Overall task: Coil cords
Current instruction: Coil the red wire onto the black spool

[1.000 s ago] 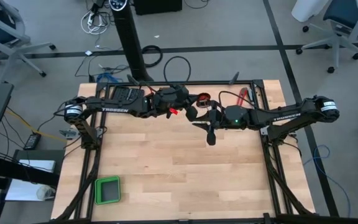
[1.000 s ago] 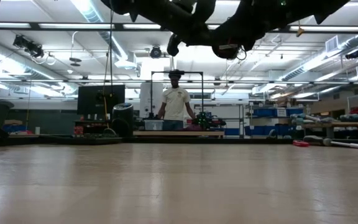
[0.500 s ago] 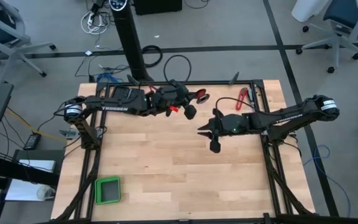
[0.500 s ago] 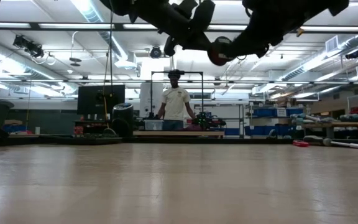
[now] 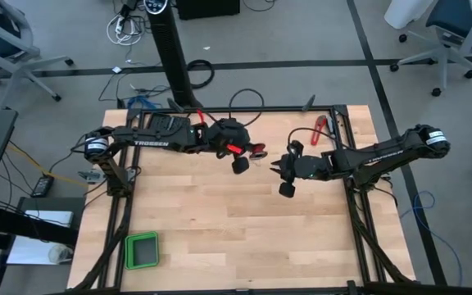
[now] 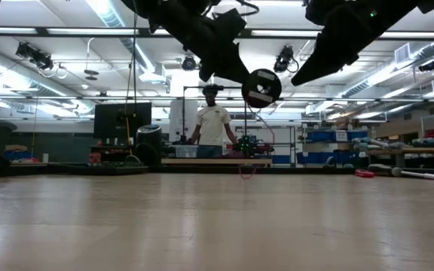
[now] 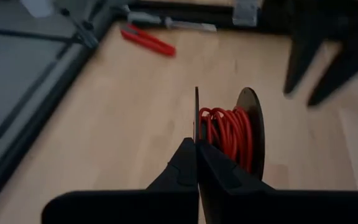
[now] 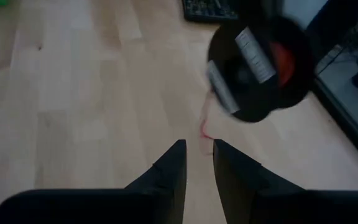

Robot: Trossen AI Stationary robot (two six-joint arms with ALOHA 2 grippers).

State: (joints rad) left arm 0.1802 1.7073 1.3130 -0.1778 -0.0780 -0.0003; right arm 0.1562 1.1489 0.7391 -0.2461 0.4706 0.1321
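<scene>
Left wrist view: left end effector (image 7: 197, 144) clamped on upright flange of red cord (image 7: 229, 134) spool, axle level.

Bare table (image 5: 220, 221) front half but for green bin at left; spool (image 5: 256, 152) hangs between arms.
</scene>
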